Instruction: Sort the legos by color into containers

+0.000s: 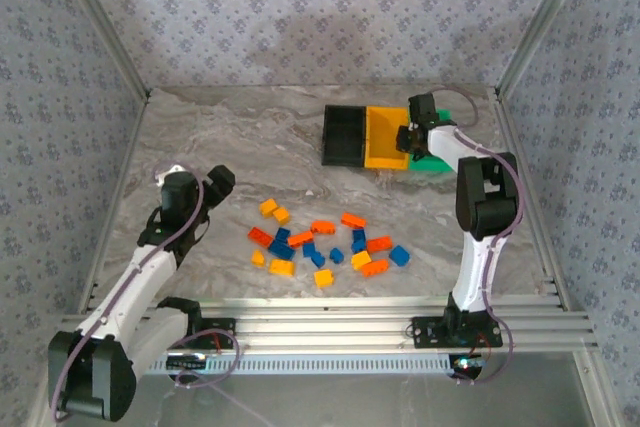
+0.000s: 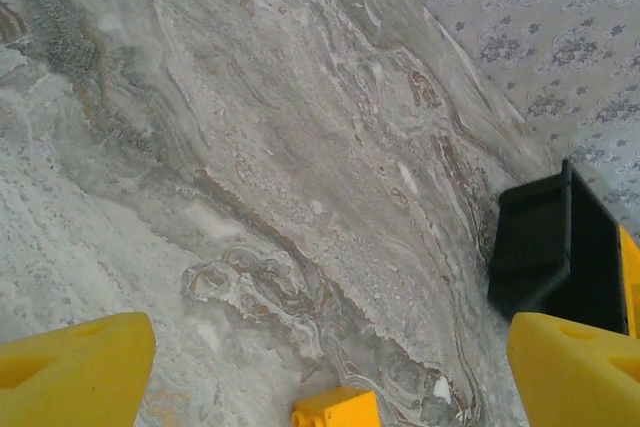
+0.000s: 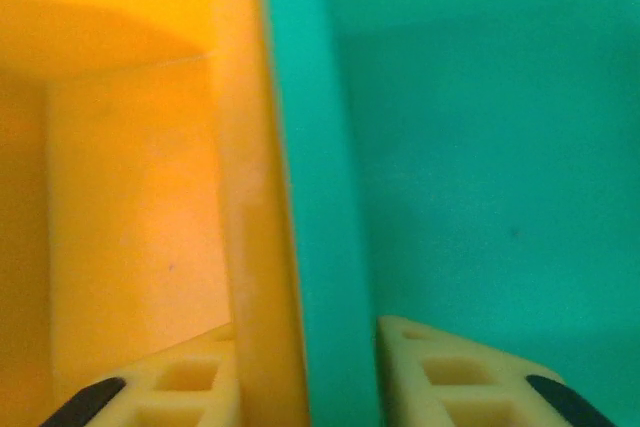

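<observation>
While the left pincer (image 2: 322, 362) hangs open, empty, the right pincer (image 3: 310, 387) clamps the wall (image 3: 305, 197) between yellow bin (image 3: 130, 197) and green bin (image 3: 480, 147), likely calling for a slow, level pull.

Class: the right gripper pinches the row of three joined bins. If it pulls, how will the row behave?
The row of bins probably moves as one stiff piece, since the three look joined. Empty-looking and thin-walled, it likely feels light and may slide on the smooth table. Pinched at one wall by the right gripper, it might swivel.
</observation>
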Tool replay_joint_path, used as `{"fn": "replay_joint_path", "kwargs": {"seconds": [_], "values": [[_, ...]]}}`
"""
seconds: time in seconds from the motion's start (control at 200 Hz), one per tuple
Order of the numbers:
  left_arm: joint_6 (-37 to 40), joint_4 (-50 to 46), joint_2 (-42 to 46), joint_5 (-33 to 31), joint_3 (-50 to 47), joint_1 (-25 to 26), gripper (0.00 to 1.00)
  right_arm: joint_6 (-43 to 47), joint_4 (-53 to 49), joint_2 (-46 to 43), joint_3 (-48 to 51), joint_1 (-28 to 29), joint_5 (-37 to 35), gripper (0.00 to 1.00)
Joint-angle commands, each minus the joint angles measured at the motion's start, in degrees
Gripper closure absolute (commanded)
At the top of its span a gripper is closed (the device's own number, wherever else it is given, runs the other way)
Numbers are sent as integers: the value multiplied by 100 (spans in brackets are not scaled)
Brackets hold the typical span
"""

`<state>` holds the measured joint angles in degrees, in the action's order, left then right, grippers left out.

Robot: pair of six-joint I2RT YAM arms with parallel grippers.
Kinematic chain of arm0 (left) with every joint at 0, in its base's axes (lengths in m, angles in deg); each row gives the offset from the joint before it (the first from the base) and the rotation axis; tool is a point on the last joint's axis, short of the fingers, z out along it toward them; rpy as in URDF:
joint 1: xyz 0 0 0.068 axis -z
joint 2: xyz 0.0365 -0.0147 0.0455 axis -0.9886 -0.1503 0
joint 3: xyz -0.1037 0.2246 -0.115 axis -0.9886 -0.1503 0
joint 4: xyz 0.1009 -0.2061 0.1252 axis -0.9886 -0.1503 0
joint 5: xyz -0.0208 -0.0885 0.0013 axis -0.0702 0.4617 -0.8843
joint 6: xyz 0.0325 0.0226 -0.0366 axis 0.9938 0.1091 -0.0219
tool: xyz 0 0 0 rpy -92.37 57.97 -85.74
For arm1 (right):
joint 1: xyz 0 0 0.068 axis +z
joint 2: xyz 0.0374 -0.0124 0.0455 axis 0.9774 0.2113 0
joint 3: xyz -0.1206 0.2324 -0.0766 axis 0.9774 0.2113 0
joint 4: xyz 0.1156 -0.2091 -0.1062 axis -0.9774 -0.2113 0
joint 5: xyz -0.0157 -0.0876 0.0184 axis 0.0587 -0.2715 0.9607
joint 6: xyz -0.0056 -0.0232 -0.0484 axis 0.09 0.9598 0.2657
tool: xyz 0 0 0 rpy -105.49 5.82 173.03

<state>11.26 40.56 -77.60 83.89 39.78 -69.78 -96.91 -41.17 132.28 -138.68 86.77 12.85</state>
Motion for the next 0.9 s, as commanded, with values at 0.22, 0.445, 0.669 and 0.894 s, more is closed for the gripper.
{"fn": "replay_joint_path", "kwargs": {"seconds": [0.22,0.445,0.669,0.894], "values": [[-49,-148,259,34,-99,152,9,-284,77,-334,520,989,-265,100],[-93,-360,446,26,-154,161,9,-832,46,-430,710,1859,-685,100],[-100,-565,632,-1,-162,161,8,-1370,-202,-400,707,2465,-1246,100],[-21,-646,757,-27,-166,161,8,-1554,-341,-232,581,2643,-1370,100]]}}
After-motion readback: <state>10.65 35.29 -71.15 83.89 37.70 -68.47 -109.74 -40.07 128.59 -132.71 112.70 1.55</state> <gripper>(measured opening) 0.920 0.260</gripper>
